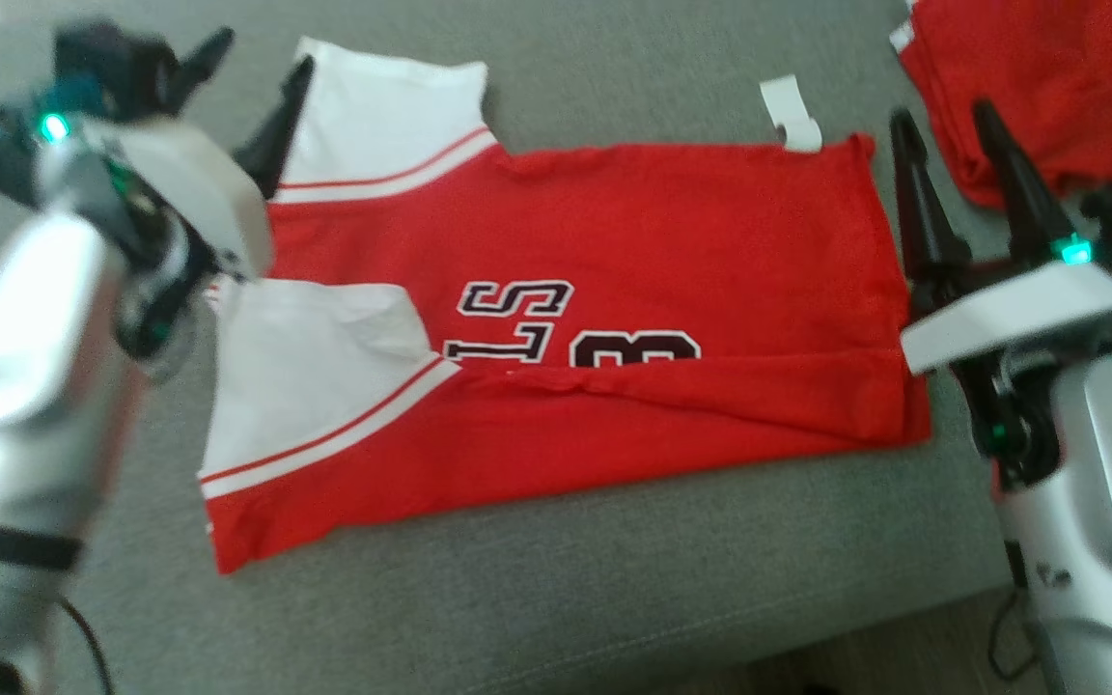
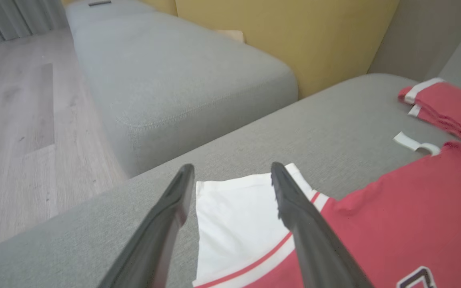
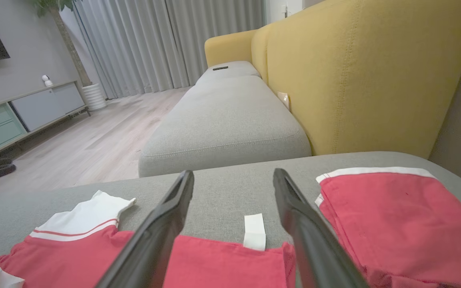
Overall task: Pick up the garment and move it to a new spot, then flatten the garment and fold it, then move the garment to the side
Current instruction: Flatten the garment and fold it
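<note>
1. The garment (image 1: 614,251), a red jersey with white sleeves, lies spread across the middle of the grey sofa cushion (image 1: 614,598); its long edge at six o'clock is turned up over itself, and the flap (image 1: 662,415) covers the lower part of the lettering (image 1: 556,328).
2. The left gripper (image 1: 264,53) hangs at ten o'clock of the jersey, over the far sleeve (image 1: 382,106); its jaws are spread wide and hold nothing.
3. The right gripper (image 1: 942,111) stands at three o'clock, just beside the hem; its jaws are likewise wide apart and empty.
4. A second red garment (image 1: 1029,87) sits at one o'clock, apart from the jersey; a white label (image 1: 792,116) pokes out of the far edge at twelve.
5. Judging by the lie of the cloth, one lengthwise fold is down and the far edge at twelve o'clock is probably the next to come over.
6. To do that well: pinch the far sleeve and the far hem corner at the same time, taking only the top layer's edge; lift low so the laid flap is not dragged; draw both ends toward six o'clock at an even pace, keeping the edge taut between them; lay it parallel to the flap.
7. Risks: the right fingers may snag the neighbouring garment; the loose near sleeve (image 1: 315,376) may crumple.
</note>
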